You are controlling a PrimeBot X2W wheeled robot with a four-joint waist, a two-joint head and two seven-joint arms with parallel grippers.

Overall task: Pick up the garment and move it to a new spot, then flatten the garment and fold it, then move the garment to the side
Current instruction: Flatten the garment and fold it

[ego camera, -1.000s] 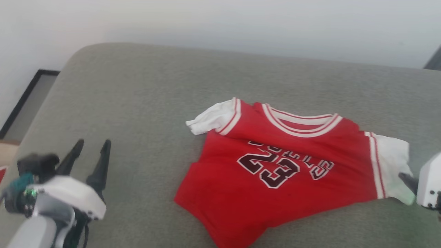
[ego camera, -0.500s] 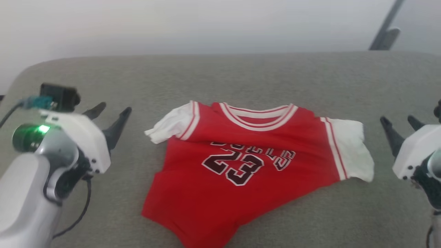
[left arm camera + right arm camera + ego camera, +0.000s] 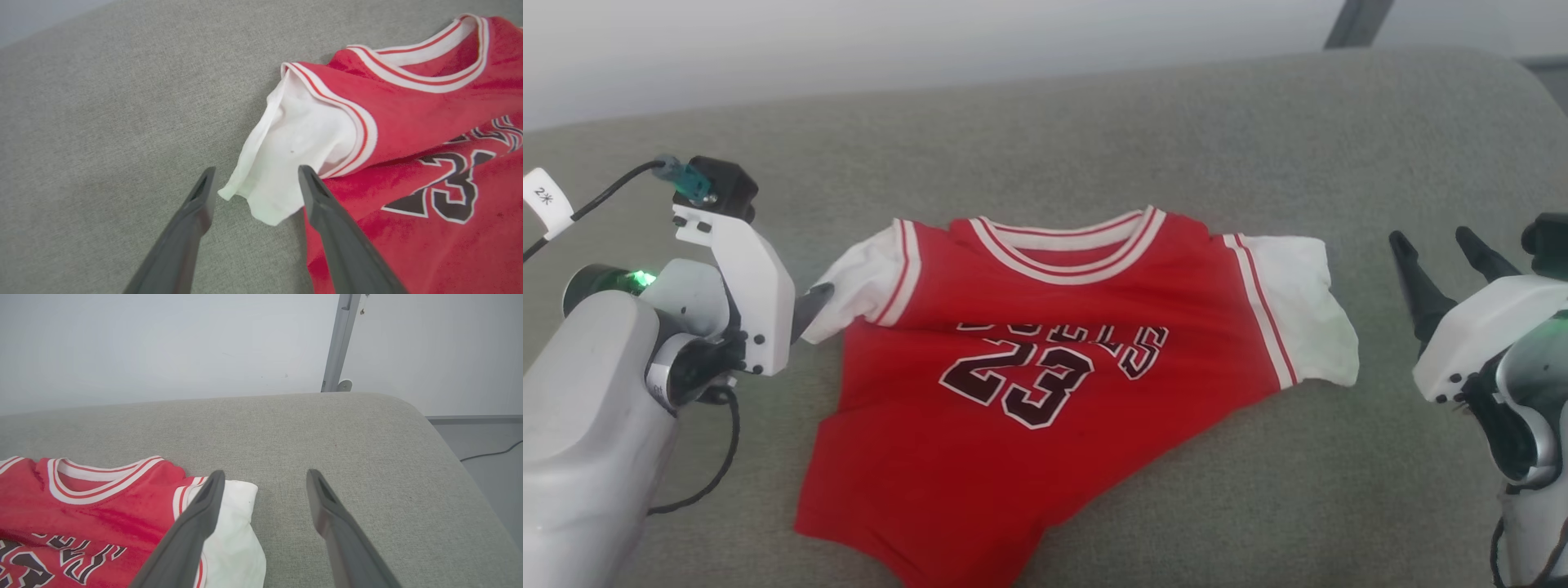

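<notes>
The garment [image 3: 1054,318] is a red T-shirt with white sleeves and a "23" print, lying face up and somewhat rumpled on a grey cushioned surface [image 3: 1094,139]. My left gripper [image 3: 805,304] is at its left sleeve [image 3: 866,282]. In the left wrist view the gripper [image 3: 256,168] stands open with the white sleeve's end [image 3: 294,143] between its fingers. My right gripper [image 3: 1431,238] is open, a little to the right of the right sleeve [image 3: 1307,310]. In the right wrist view the gripper [image 3: 265,472] is over bare cushion, its left finger above that sleeve [image 3: 237,535].
The cushioned surface rounds off at its right edge [image 3: 449,457], with grey floor and a dark cable [image 3: 490,453] beyond. A pale wall and a grey post [image 3: 339,343] stand behind. A black cable [image 3: 711,482] hangs from my left arm.
The head camera has turned, shifting the whole picture. My left gripper has moved right and forward to the left sleeve. My right gripper has risen and stands beside the right sleeve.
</notes>
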